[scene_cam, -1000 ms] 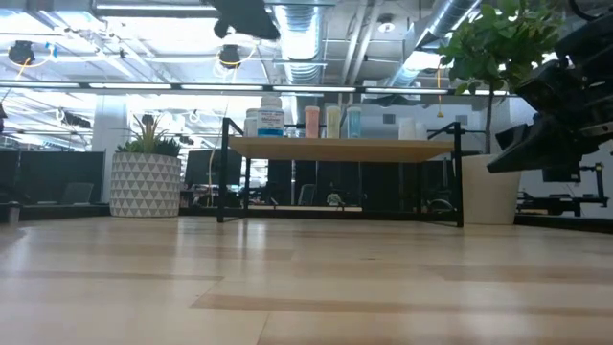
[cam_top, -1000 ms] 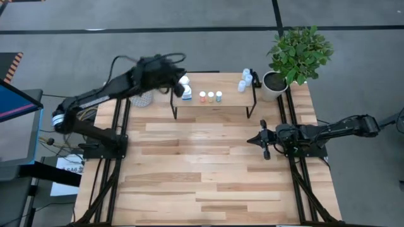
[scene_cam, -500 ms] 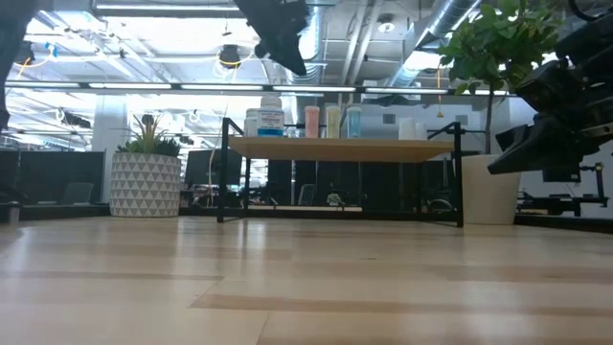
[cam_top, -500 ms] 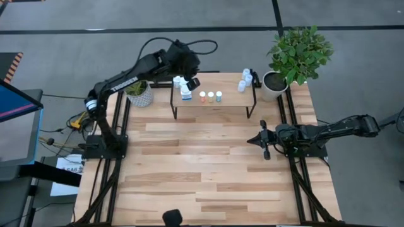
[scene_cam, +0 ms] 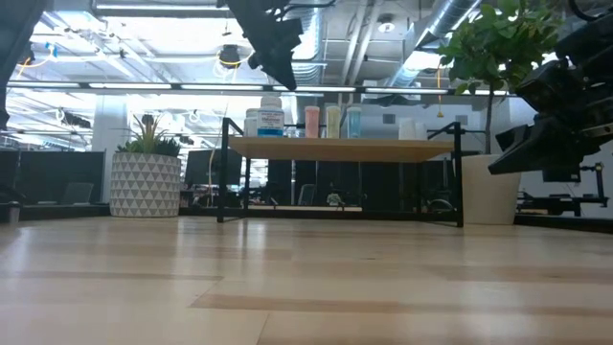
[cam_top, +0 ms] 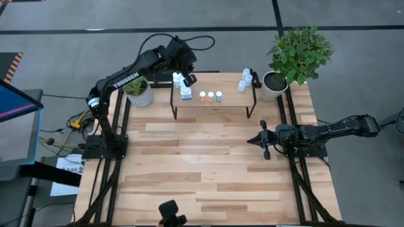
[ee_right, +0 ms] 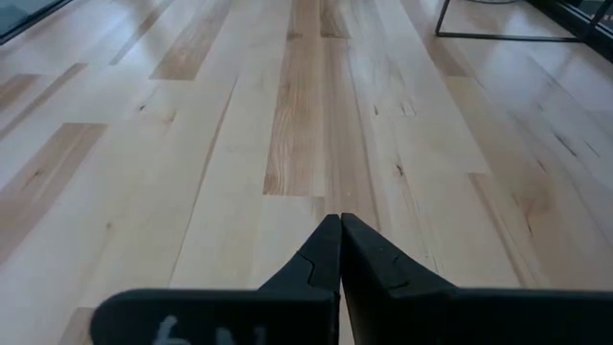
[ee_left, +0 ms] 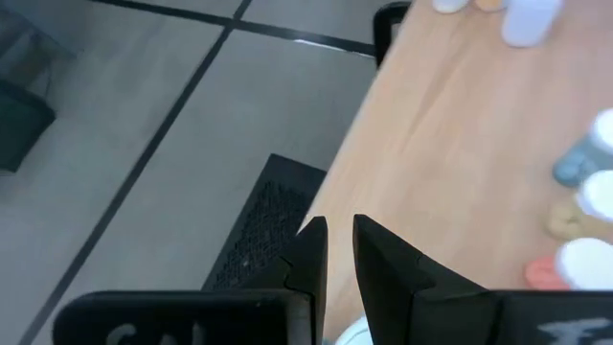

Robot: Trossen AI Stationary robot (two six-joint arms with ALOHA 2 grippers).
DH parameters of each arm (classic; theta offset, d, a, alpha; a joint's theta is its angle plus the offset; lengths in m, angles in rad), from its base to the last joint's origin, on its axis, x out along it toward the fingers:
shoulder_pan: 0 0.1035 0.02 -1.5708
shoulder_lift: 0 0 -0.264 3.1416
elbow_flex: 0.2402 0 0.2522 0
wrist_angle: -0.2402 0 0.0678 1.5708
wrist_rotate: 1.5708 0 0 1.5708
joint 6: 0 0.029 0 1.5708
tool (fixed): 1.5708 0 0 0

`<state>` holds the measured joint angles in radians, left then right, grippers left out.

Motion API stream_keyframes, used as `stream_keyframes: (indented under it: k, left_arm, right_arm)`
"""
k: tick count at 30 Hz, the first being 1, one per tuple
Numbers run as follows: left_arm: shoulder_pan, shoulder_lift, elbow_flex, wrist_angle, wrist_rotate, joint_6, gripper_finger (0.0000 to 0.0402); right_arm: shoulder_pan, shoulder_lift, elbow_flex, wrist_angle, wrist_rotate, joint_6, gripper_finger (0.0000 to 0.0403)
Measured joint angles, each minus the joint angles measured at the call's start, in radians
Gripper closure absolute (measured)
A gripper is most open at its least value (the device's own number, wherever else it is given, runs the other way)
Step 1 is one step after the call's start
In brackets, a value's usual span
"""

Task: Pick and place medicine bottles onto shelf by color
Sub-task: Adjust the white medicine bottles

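Bottles are standing on the shelf (cam_top: 218, 104), which is sitting in the upper middle of the high view, near the far edge of the table (cam_top: 208, 170). Three larger white bottles (cam_top: 185, 92) are standing at the shelf's left end. Three small capped ones are lining up just right of them: an orange-red bottle (cam_top: 202, 96), a yellow bottle (cam_top: 211, 96) and a blue bottle (cam_top: 219, 96). A cluster of pale bottles (cam_top: 245, 79) is sitting at the shelf's upper right corner.

The left tool (cam_top: 184, 79) is hovering over the left end of the shelf, above the white bottles and apart from them; its fingers (ee_left: 311, 251) are standing nearly together with a slim gap, gripping nothing. The right tool (cam_top: 264, 140) is waiting low over the table at centre right of the high view, its fingers clenched together and empty.

A leafy plant (cam_top: 298, 53) is sitting in a white pot at the upper right, and a small patterned pot (cam_top: 140, 94) is standing left of the shelf.
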<state>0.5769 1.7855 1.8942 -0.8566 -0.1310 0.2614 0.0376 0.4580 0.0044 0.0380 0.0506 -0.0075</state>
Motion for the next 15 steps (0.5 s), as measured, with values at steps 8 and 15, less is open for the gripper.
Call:
stream_keyframes:
  k: [8,15]
  left_arm:
    - [0.031,0.059,0.0,0.017,0.015,-0.028,0.0359]
    - [0.017,0.088,0.0,-0.01,0.015,-0.027,0.0359]
  right_arm:
    - [0.0,0.0,0.0,-0.001,0.0,0.0,0.0374]
    - [0.0,0.001,0.0,-0.001,0.0,0.0,0.0376]
